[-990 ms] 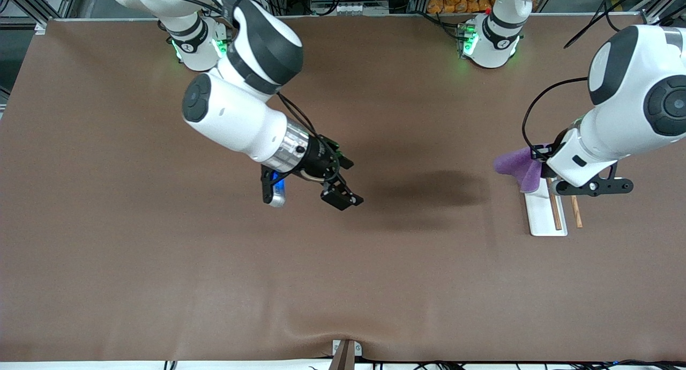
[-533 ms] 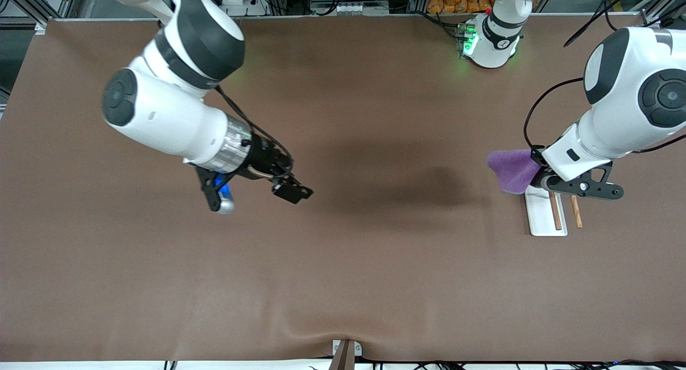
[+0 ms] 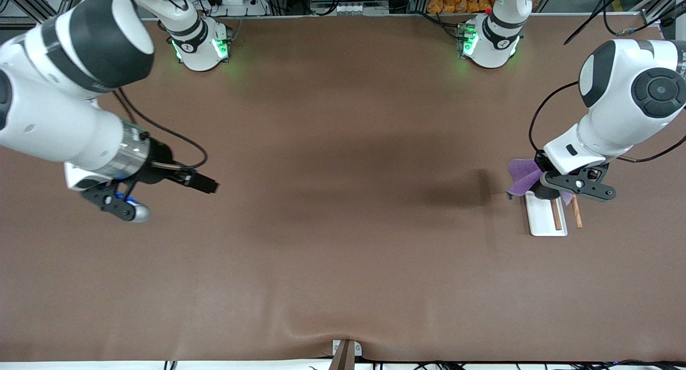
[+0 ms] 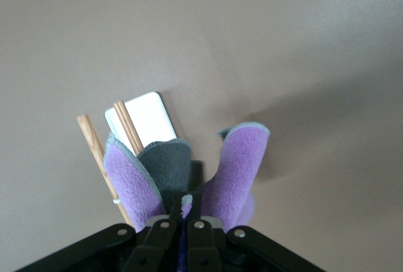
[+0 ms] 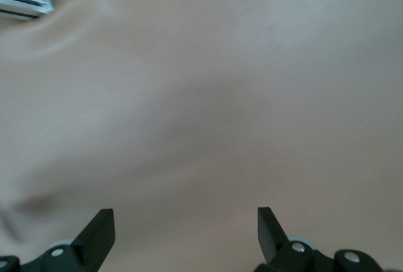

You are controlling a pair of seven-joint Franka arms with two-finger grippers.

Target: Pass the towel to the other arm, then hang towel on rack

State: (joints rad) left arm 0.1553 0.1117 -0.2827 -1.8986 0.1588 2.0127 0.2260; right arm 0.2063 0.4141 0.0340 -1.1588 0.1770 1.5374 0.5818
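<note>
Left gripper (image 3: 542, 190) clamped on towel (image 3: 521, 175), directly over rack (image 3: 543, 215) rods lying toward front edge; right gripper (image 3: 206, 184) spread, swinging away to the left

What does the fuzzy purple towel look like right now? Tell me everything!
The fuzzy purple towel is soft terry cloth with a pale edge and a grey underside. It is bunched into two flaps, pinched in the left gripper, hanging in the air over the white rack with its two brown wooden rods.

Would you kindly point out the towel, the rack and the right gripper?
towel (image 3: 521, 172), front view, purple fold.
rack (image 3: 540, 217), front view, white base plate.
right gripper (image 5: 186, 229), right wrist view, between its open fingertips.
</note>
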